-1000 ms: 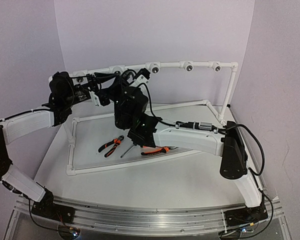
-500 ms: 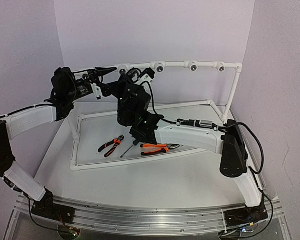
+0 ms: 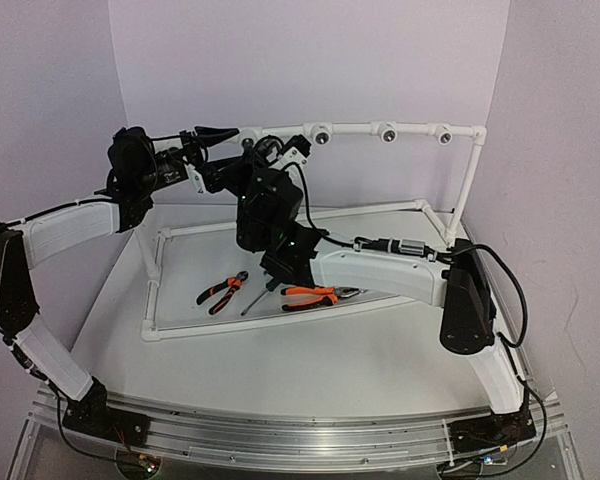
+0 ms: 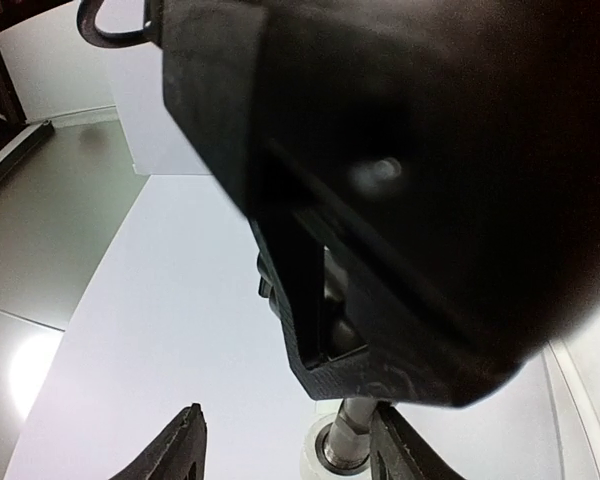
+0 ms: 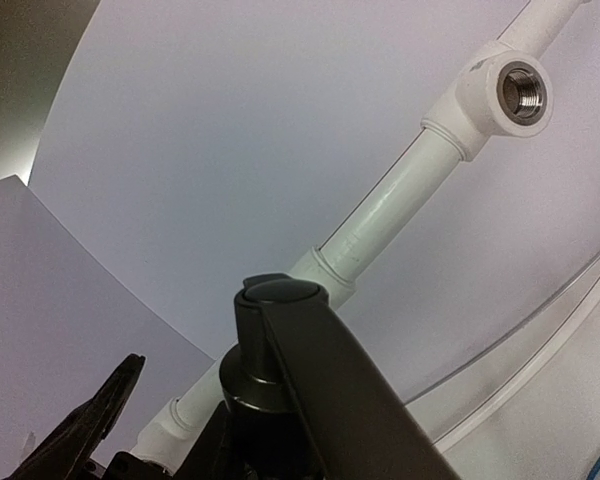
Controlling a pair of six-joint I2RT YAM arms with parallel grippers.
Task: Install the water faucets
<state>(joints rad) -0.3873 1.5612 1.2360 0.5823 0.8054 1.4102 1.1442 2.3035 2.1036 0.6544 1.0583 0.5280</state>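
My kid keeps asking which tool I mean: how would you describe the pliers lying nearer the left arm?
Find the white pipe frame on the table; a clear panel lies flat within its base. On the panel's left part lie the pliers, orange-and-black handled. Unlike the other pliers, close beside the right arm, this pair lies in the open.

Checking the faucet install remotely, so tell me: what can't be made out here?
Top view: where the faucet meets the pipe, lost among the dark left gripper and right gripper.
Left wrist view: a blurred black housing covers nearly everything but a metal stem.
Right wrist view: the bottom edge cuts the faucet's base, so the grip is unclear.
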